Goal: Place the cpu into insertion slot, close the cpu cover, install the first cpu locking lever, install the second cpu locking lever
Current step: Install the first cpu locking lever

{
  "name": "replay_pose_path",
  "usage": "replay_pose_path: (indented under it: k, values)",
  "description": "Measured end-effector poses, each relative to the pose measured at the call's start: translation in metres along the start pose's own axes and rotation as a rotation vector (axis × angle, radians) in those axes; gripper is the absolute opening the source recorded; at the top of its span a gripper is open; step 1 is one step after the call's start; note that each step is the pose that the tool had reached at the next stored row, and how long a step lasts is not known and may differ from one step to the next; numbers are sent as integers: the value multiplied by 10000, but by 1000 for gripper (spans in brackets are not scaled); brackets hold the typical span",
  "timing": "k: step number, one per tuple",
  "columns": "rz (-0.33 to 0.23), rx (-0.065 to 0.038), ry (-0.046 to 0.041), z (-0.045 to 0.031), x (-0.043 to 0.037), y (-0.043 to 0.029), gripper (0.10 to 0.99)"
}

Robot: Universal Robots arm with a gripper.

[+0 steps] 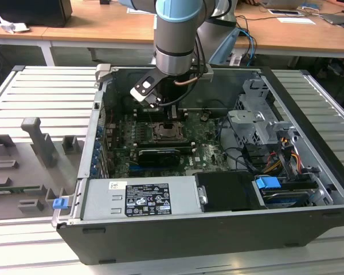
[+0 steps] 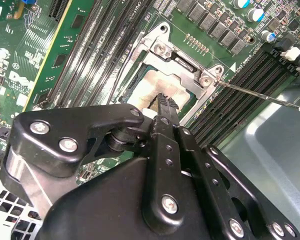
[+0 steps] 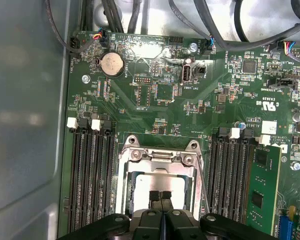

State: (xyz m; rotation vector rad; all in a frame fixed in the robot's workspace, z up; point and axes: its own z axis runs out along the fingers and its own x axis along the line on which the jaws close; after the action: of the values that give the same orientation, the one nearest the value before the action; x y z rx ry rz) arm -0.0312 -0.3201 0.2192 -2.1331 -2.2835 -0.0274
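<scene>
gripper jaws pressed together, empty | tips just over chip (seated in socket) | cover down | thin lever sticks out sideways

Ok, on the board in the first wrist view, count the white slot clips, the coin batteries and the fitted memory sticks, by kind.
white slot clips: 4
coin battery: 1
fitted memory stick: 1
Total: 6

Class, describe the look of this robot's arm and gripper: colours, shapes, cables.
The arm is a silver-grey cylinder with a light blue cap and a black cable beside its wrist. The gripper is black, built of flat linkage plates with silver screw heads, ending in two narrow black fingers.
</scene>
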Motion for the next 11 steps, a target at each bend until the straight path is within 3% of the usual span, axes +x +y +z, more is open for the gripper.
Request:
replay_pose_path:
  k: [11]
  values:
    - [0, 2, -1, -29, 1, 0, 106]
